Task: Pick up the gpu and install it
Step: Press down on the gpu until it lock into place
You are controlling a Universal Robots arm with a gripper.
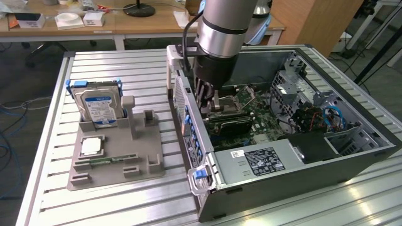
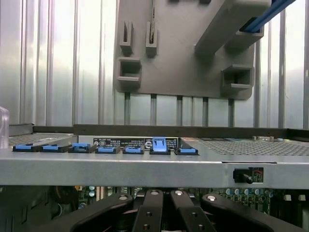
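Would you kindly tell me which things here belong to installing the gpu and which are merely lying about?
Job in hand: gpu, open computer case around it.
Lying about: hard drive, RAM stick, square chip, grey holder they rest on.

The gpu (image 1: 229, 123) is a long, thin card with a black face. A paler strip runs along the edge nearest the gripper (image 1: 213, 104). It sits directly under the gripper's fingertips, down inside the case (image 1: 351, 162), and its long side runs from below the fingers towards the exterior view's right. It stands on edge against the green motherboard (image 1: 261, 123), roughly upright rather than lying flat. Its end under the fingers is partly hidden by them, so it is not clear whether the fingers touch it, or whether it is fully seated in a slot.
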